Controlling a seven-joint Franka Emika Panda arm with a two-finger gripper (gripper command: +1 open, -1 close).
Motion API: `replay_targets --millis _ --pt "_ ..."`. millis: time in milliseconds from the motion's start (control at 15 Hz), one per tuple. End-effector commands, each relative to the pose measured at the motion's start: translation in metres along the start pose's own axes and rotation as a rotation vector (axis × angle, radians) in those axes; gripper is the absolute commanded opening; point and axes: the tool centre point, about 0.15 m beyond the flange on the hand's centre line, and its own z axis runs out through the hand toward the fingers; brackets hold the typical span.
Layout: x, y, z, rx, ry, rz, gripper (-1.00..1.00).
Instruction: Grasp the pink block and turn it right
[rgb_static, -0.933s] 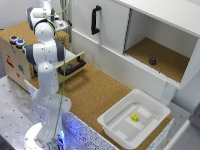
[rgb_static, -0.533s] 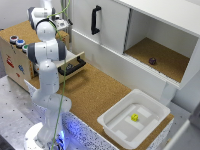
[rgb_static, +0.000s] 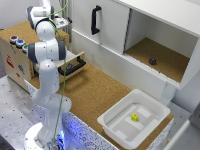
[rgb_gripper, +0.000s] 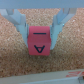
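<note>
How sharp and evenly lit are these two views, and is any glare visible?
Exterior view: soft overall, with blue glow at the robot base and no harsh glare. Wrist view: blurry, though the pink block and its letter are readable between the gripper fingers; lighting even.

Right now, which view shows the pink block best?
The wrist view. The pink block fills the frame centre above the cork surface, its dark marking readable, with the hand straddling it. In the exterior view I can't find the block; the arm seems to hide it.

The arm (rgb_static: 47, 75) is white with rounded segments and dark grey joint bands, blue light at its base, pale translucent fingers (rgb_gripper: 18, 22).
</note>
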Motion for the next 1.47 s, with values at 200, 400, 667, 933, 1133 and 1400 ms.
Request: replay_targets --millis 200,400,667,933,1133,1400 --pt "0.007 -0.013 -0.016 0.056 -0.124 0.443 -1.00" --pt "0.012 -0.028 -0.019 0.046 -0.108 0.682 -1.00" --pt "0.013 -0.032 -0.012 0.008 -0.115 0.932 -1.00" --pt "-0.002 -0.012 -0.007 -0.049 -0.084 1.200 -1.00" --pt "-0.010 0.000 -0.002 -0.073 -0.075 1.310 -1.00" --pt "-0.019 0.005 -0.002 -0.101 0.021 1.513 -1.00"
